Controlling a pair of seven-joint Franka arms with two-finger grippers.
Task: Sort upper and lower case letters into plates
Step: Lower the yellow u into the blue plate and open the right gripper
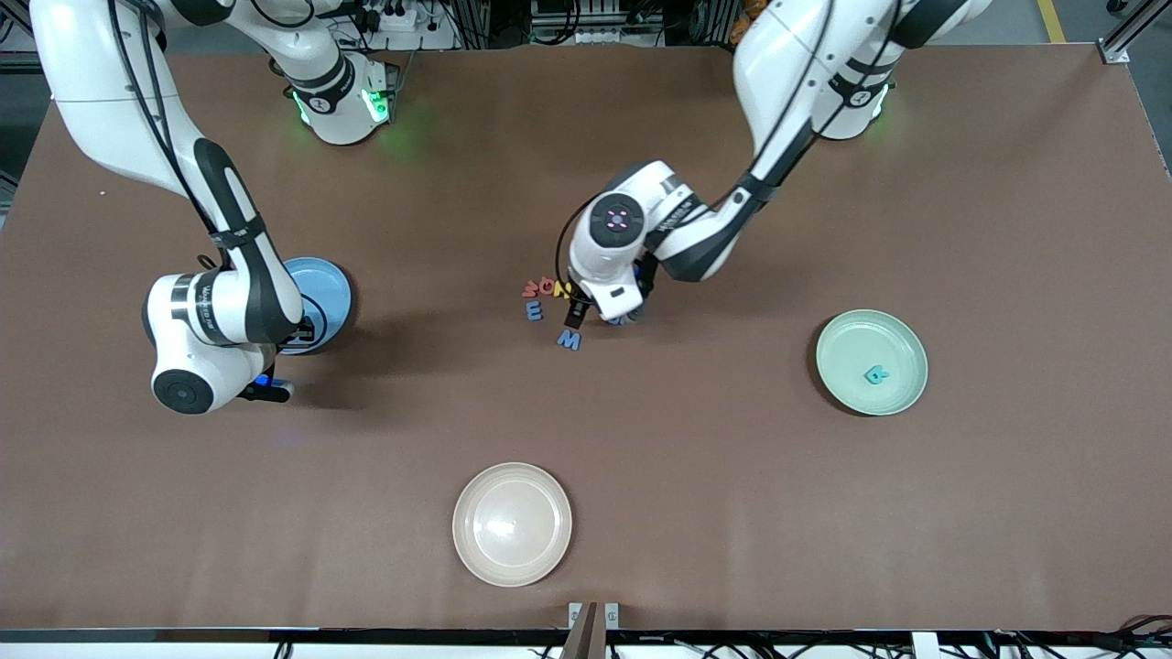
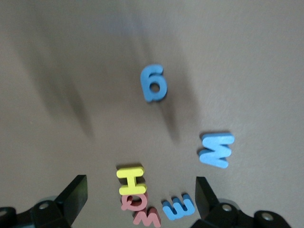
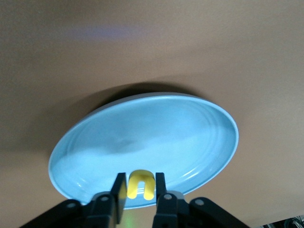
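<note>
Nearest the front camera lies the cream plate (image 1: 512, 523). The right gripper (image 3: 138, 190) hangs over the blue plate (image 3: 142, 137), pinching a yellow letter (image 3: 140, 184). The left gripper (image 2: 138, 199), elbow bent and fingers spread wide, hovers over the letters (image 2: 173, 166) mid-table. One teal letter (image 1: 875, 374) sits in the mint plate (image 1: 902, 337).

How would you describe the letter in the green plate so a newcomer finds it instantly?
Start at the pale mint green plate toward the left arm's end of the table. A single small teal letter lies inside it, alone, whereas the other loose letters cluster mid-table under the left gripper.
</note>
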